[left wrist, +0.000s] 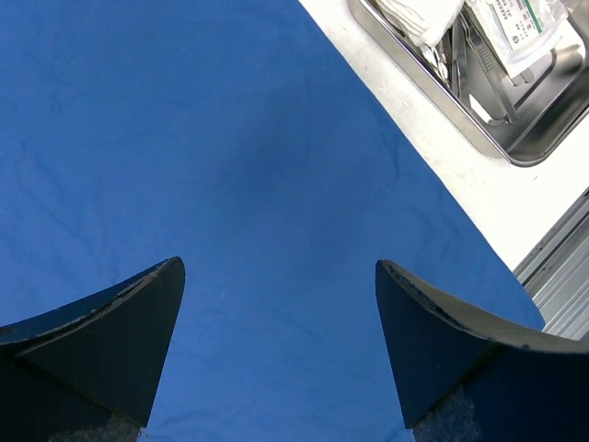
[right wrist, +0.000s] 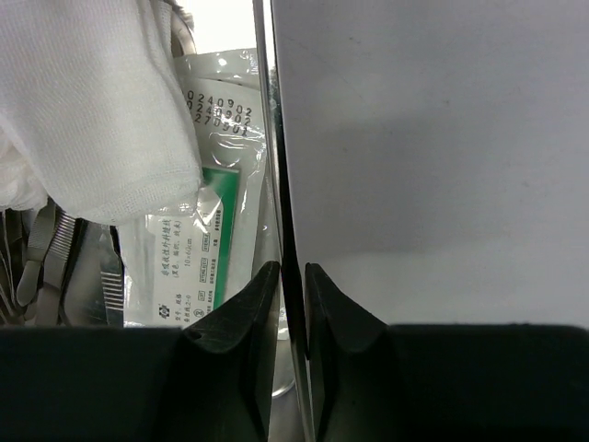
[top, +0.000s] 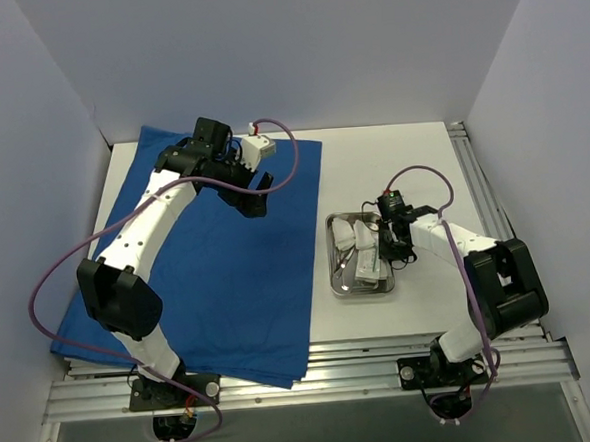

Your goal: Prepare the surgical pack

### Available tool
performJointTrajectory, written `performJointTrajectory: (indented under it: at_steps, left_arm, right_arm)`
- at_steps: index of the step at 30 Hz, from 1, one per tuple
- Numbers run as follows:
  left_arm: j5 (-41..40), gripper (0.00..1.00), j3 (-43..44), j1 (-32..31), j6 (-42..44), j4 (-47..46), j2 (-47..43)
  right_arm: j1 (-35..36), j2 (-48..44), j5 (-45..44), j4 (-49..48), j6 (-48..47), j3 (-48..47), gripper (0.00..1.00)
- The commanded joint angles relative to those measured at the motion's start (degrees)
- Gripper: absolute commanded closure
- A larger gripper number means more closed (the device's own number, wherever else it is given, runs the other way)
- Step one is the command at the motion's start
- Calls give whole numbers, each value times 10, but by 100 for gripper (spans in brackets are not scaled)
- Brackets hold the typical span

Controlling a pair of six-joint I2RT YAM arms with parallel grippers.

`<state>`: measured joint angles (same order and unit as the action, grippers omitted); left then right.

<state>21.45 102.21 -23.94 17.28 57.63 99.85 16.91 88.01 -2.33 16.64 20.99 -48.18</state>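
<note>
- Left gripper (left wrist: 281,276) hangs wide open over the large royal-blue cloth sheet (top: 239,285), spread left of centre.
- Right gripper (right wrist: 292,276) pinches the shiny rectangular steel tray (top: 363,293) by its rim, centre-right.
- Such a thin hold may slip, tipping out the white gauze (right wrist: 92,110) and the flat printed packet (right wrist: 193,258).

Matt cloth, shiny steel
Soft blue sheet (top: 227,255); at its 3 o'clock, mirror-smooth tray (top: 332,264), fuzzy gauze (right wrist: 92,110), glossy plastic packet (right wrist: 221,157).
</note>
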Motion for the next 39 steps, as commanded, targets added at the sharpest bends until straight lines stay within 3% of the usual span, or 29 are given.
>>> performJointTrajectory:
  at_steps: [1,10,16,28,33,39]
  left_arm:
    - [19,6,6,4,8,-5,-25]
    - [22,6,-1,9,11,-4,-27]
    - [18,6,-5,28,6,-5,-20]
    - [2,6,-21,125,-15,-14,-2]
    - [-63,6,-63,136,-12,-37,-2]
    - [-77,6,-105,152,-8,-66,0]
  right_arm:
    - [-4,6,-6,-6,3,2,87]
    - [-18,24,16,-29,-6,1,87]
    - [-19,17,10,-28,-8,-3,100]
    - [-39,-5,40,-84,2,14,100]
    - [-60,-30,77,-124,4,24,100]
    - [-65,-28,77,-130,-2,8,100]
